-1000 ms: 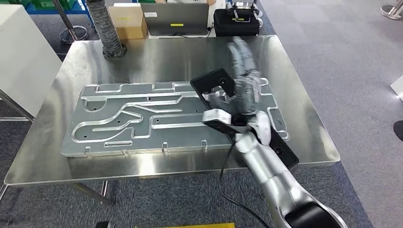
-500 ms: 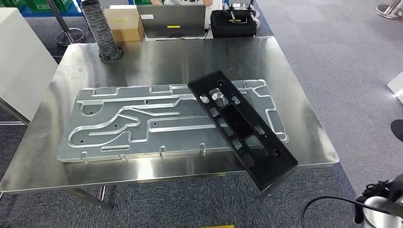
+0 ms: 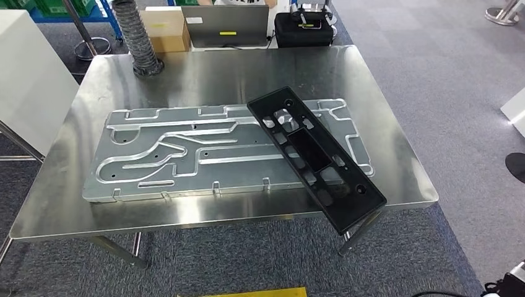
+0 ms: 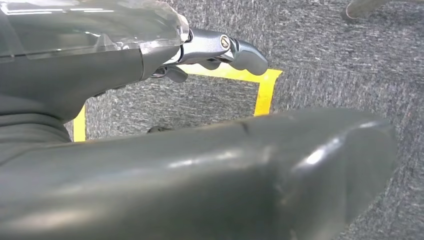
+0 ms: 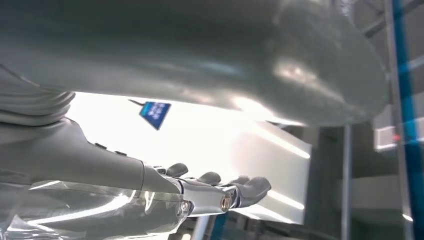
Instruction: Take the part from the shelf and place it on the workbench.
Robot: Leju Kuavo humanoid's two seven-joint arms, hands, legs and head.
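One part [image 3: 316,158], black and slotted, lies slantwise on the workbench [image 3: 260,71], its near end jutting past the front edge by the right corner (likely just set down), its far end on the grooved plate [image 3: 186,154]. Both hands, left [image 4: 220,50] and right [image 5: 220,192], show fingers loosely extended and holding nothing, so placement looks done.

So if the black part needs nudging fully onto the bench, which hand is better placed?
Probably the right: the black part lies on the right side of the workbench, its near end overhanging the front edge. The right hand and left hand are both empty.
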